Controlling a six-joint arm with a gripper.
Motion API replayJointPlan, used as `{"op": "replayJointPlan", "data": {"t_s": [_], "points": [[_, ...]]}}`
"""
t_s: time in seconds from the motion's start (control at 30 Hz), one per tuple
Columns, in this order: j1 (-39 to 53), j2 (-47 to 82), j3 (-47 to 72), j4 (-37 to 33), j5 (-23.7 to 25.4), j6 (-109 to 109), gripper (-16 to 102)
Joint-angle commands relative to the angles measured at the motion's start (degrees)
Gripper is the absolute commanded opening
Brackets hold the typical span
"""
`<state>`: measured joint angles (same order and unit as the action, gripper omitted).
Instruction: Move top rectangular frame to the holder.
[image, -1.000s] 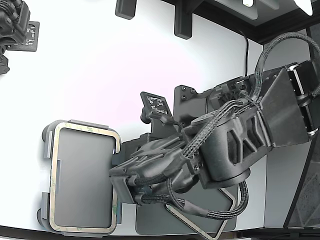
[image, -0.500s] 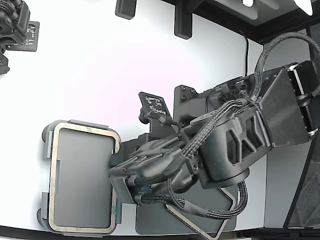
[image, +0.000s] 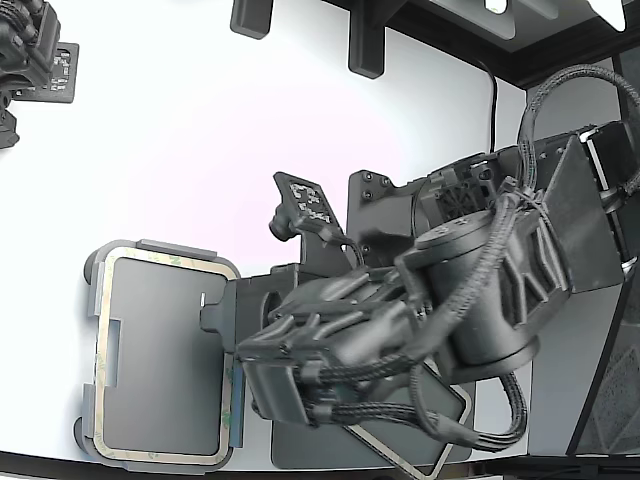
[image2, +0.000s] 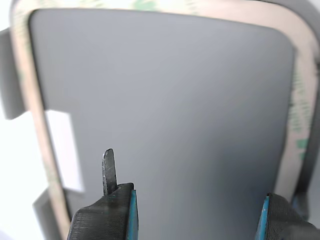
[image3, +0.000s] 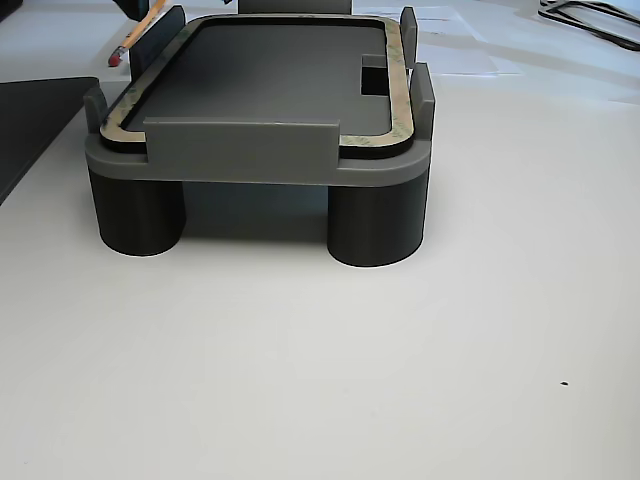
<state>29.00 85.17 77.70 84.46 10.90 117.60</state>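
Observation:
The beige-tan rectangular frame (image: 165, 262) lies flat on the rim of the light grey holder (image: 92, 300) at the exterior view's lower left. It also shows in the wrist view (image2: 37, 130) and in the other view (image3: 398, 85), where the holder (image3: 240, 150) stands on dark round legs. My gripper (image: 243, 352) is at the frame's right long side in the exterior view. In the wrist view my gripper (image2: 197, 210) is open, its blue pads (image2: 132, 215) wide apart with nothing between them.
A second alike frame (image: 400, 455) lies on a dark grey mat (image: 300, 445) under my arm at the exterior view's bottom. Another dark arm (image: 30, 50) sits at the top left. Black fixtures (image: 365, 45) line the back edge. An orange-handled tool (image3: 135, 35) lies behind the holder.
My arm has turned, with the gripper still at the frame's right edge. The frame stays on the holder.

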Motion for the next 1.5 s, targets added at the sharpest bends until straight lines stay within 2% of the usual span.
{"op": "replayJointPlan", "data": {"t_s": [0.0,0.13,0.27,0.37,0.57,0.67,0.93,0.97,1.33,1.47], "points": [[0.53,6.68,1.14,-3.96,6.59,-7.38,100],[0.88,17.58,12.92,-15.73,12.57,-30.06,100],[-1.49,30.59,26.89,-26.98,14.15,-60.38,100],[-6.33,42.01,37.27,-33.4,12.57,-86.84,100],[-18.9,58.1,47.02,-28.92,2.55,-105.12,99],[-22.32,66.8,54.49,-28.92,0.44,-109.25,100],[-22.94,84.2,69.79,-28.56,1.14,-110.65,100],[-22.94,84.11,70.14,-26.98,1.32,-109.95,100],[-24.43,80.95,72.42,-29.09,0.09,-110.04,100],[-24.79,83.32,73.21,-28.92,-0.18,-110.13,100]]}}
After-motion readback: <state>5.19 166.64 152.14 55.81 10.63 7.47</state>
